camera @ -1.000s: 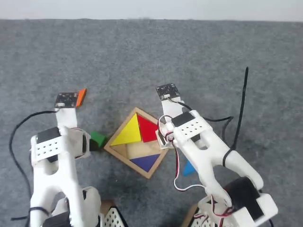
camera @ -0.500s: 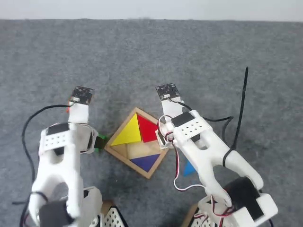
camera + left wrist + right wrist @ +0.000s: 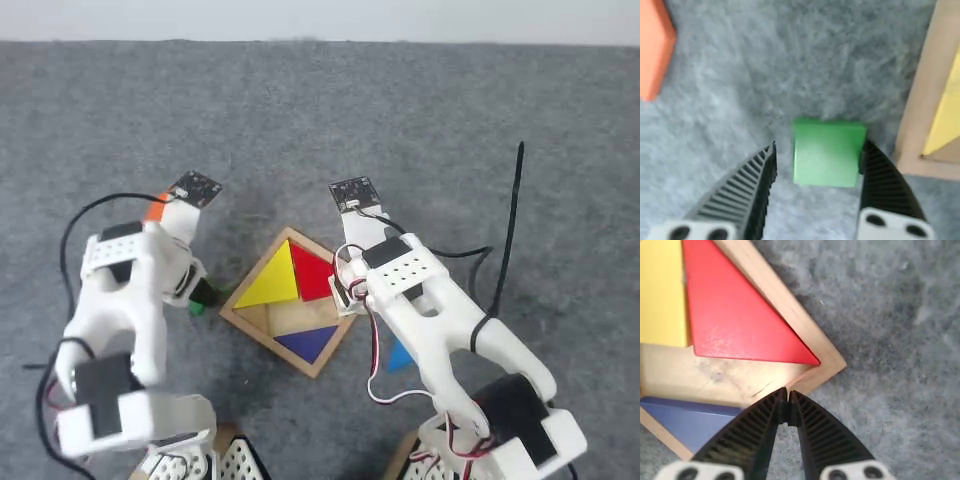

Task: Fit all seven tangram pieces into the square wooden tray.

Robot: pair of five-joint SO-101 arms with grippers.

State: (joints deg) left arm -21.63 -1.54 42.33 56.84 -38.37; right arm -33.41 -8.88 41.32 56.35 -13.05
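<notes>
The square wooden tray [image 3: 262, 322] lies turned like a diamond and holds a yellow triangle [image 3: 268, 281], a red triangle [image 3: 311, 273] and a dark blue triangle [image 3: 306, 343]. A green square piece [image 3: 827, 152] rests on the carpet beside the tray's edge [image 3: 922, 110]. My left gripper [image 3: 817, 155] is open with one finger on each side of it. An orange piece [image 3: 654, 46] lies farther off, its corner [image 3: 154, 209] showing by the left arm. My right gripper [image 3: 788, 404] is shut with nothing in it over the tray's corner [image 3: 827, 367]. A light blue piece [image 3: 399, 354] peeks out under the right arm.
Grey carpet covers the whole table, with open room beyond the tray toward the far edge. A black cable [image 3: 512, 232] rises at the right arm's side.
The left arm has swung toward the tray and lowered over the green square, which it now covers in the high view. The right arm has kept still.
</notes>
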